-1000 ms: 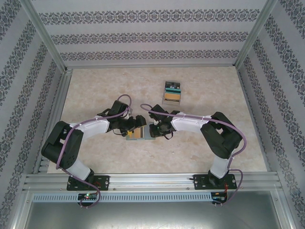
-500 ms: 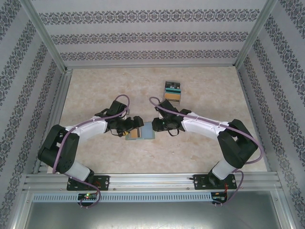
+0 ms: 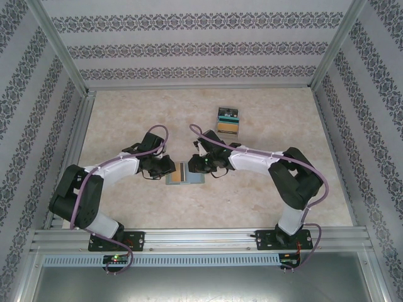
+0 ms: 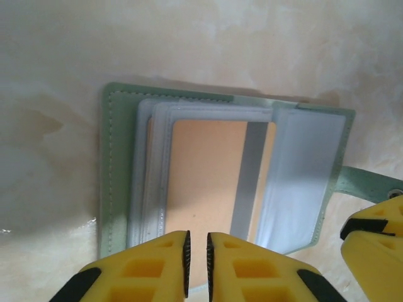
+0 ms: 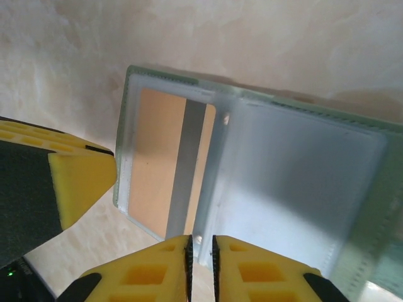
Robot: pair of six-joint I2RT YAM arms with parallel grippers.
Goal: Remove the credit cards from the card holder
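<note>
The dull-green card holder [image 3: 195,174] lies open on the table between my two grippers, pale blue-grey inside up [image 5: 302,176], green border [image 4: 116,163] showing. A tan-gold credit card [image 4: 201,176] with a grey stripe sits in its clear sleeve [image 5: 154,151]. My left gripper [image 4: 196,251] is over the card's near edge, jaws almost together, nothing seen pinched. My right gripper [image 5: 201,251] is over the holder's central fold, jaws also nearly closed. In the top view the left gripper [image 3: 169,166] and right gripper [image 3: 200,165] flank the holder.
A staggered pile of black, teal and tan cards [image 3: 227,123] lies further back on the marble-patterned table [image 3: 277,126]. The holder's green strap [image 4: 359,179] points toward the right gripper's yellow fingers [image 4: 371,233]. Patterned walls and metal rails enclose the table.
The right gripper swung out to the right, then came back onto the holder's middle. The left gripper drew back a little to the left, baring the tan card. The holder now lies spread open.
</note>
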